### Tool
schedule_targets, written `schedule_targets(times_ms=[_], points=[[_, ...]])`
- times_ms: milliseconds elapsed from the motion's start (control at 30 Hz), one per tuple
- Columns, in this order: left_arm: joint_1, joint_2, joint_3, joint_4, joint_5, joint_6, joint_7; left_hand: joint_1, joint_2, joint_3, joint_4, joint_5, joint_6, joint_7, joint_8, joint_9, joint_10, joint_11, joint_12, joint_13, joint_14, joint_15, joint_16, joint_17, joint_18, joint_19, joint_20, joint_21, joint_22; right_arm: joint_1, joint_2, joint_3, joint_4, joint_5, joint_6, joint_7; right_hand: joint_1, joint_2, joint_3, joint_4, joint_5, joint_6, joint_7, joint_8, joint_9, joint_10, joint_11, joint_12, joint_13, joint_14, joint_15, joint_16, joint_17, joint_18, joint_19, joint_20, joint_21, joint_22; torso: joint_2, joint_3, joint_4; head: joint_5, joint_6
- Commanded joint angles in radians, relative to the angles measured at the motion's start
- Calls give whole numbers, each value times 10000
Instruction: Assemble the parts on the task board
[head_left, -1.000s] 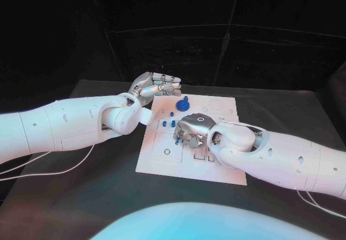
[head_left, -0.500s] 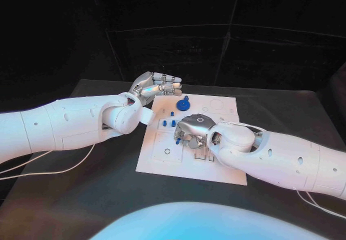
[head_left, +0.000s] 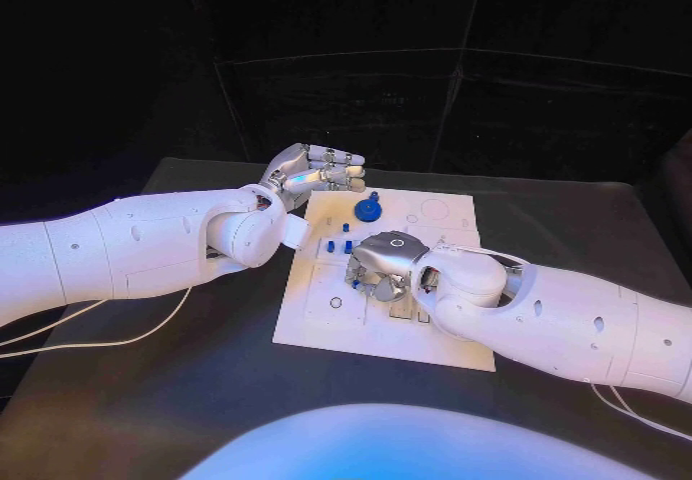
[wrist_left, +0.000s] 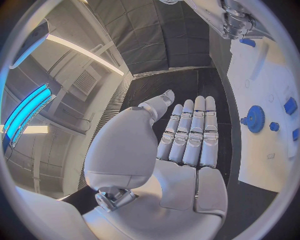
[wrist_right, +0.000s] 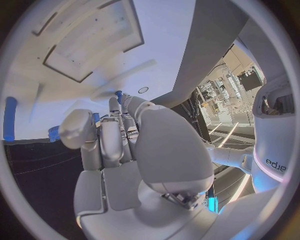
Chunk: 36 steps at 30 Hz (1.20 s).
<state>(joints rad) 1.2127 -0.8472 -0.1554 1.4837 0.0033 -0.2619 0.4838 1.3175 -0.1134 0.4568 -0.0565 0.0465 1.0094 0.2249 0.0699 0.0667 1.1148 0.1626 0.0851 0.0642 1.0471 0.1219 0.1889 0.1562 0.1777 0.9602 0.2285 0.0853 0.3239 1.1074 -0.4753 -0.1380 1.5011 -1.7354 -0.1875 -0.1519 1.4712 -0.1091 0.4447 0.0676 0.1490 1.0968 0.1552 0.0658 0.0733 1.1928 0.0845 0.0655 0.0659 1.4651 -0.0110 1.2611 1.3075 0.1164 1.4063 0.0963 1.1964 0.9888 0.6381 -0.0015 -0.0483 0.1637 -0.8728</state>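
White rectangular task board (head_left: 320, 310) mid black table (head_left: 173, 400), round blue gear part (head_left: 368, 211) near board's far edge, small blue pegs (head_left: 338, 246) nearer its centre, left hand (head_left: 310, 170) off board's far-left corner, fingers straight together, holding nothing, right hand (head_left: 384, 266) curled low over board centre w/ small blue part (wrist_right: 118, 94) at fingertips, grip can't tell.

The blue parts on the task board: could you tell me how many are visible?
5 clearly: a blue gear near the far edge, three small pegs beside the right hand, and a small part at its fingertips. That hand may hide more.

Right hand (wrist_right: 125, 145), fingers curled over the white task board (wrist_right: 94, 60), small blue part (wrist_right: 118, 93) at fingertips.
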Motion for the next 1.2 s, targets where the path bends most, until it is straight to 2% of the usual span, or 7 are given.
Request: schedule_targets(times_ms=[33,233,500,700,800,967,1200], points=[[13,12,9,3,26,128,31,3,101,-20,8,17,-90,6,-42,-11,-61,17,-54,0,60,16,-56,-7,47,56,21,-63,-9,7,31,-6,-64,-65,109,4,-186,-70,90,6,18,-293,85,-59,-68,-350,91,-58,-41,653,133,43,325,-87,-130,24,-29,-85,3,3,1,12,2],[13,10,9,-3,26,163,12,-4,101,-24,13,17,-94,8,-41,-11,-63,18,-53,1,62,17,-61,-10,46,57,22,-66,-17,6,56,-13,-139,-64,-153,-8,-392,-234,131,-106,-29,-890,170,-45,-87,-1588,302,-26,-47,539,293,-256,25,9,-416,180,-390,-602,4,7,-7,23,2],[13,7,8,-12,26,213,-28,-18,101,-32,21,17,-102,12,-41,-11,-69,22,-52,1,64,20,-71,-16,46,60,25,-71,-33,0,-105,-16,6,-43,-790,28,-440,-244,34,-297,-44,-1358,155,-42,-85,-2270,357,60,-18,400,342,-534,-260,94,-650,254,-678,-998,-4,8,-6,-16,2],[13,-23,8,-25,26,229,-57,-18,101,-32,21,17,-102,12,-41,-11,-69,22,-52,1,64,20,-71,-16,46,60,25,-71,-33,-2,-589,-10,568,36,-1261,24,-490,-184,1,-331,-24,-1248,173,21,-49,-2159,343,251,16,430,334,-416,-212,82,-613,260,-608,-902,-11,-2,-48,-35,17],[13,-29,7,-33,26,239,-68,-18,101,-32,21,17,-102,12,-41,-11,-69,22,-52,1,64,20,-71,-16,46,60,25,-71,-33,17,-1048,1,1032,210,-1469,-8,-543,-173,-28,-343,-18,-1180,158,39,-37,-2042,319,395,27,457,317,-346,-190,66,-560,253,-531,-799,-20,1,-35,-79,40],[14,-47,6,-47,27,240,-90,-26,106,-34,28,17,-106,13,-40,-10,-73,23,-51,1,65,21,-77,-20,46,61,27,-74,-42,418,-2019,15,1616,1235,-1497,-134,-750,-230,-144,-293,63,-1037,106,63,-23,-1761,256,680,24,496,277,-271,-200,32,-444,228,-389,-615,-19,-19,-20,-247,213],[14,-66,4,-80,27,235,-93,-26,106,-34,28,17,-106,13,-40,-10,-73,23,-51,1,65,21,-77,-20,46,61,27,-74,-42,1073,-2970,17,1547,1909,-1128,-273,-1030,-461,-559,-231,308,-1175,21,-8,-53,-1882,205,777,-4,496,251,-268,-262,15,-386,198,-331,-529,-6,2,-16,-375,337]])
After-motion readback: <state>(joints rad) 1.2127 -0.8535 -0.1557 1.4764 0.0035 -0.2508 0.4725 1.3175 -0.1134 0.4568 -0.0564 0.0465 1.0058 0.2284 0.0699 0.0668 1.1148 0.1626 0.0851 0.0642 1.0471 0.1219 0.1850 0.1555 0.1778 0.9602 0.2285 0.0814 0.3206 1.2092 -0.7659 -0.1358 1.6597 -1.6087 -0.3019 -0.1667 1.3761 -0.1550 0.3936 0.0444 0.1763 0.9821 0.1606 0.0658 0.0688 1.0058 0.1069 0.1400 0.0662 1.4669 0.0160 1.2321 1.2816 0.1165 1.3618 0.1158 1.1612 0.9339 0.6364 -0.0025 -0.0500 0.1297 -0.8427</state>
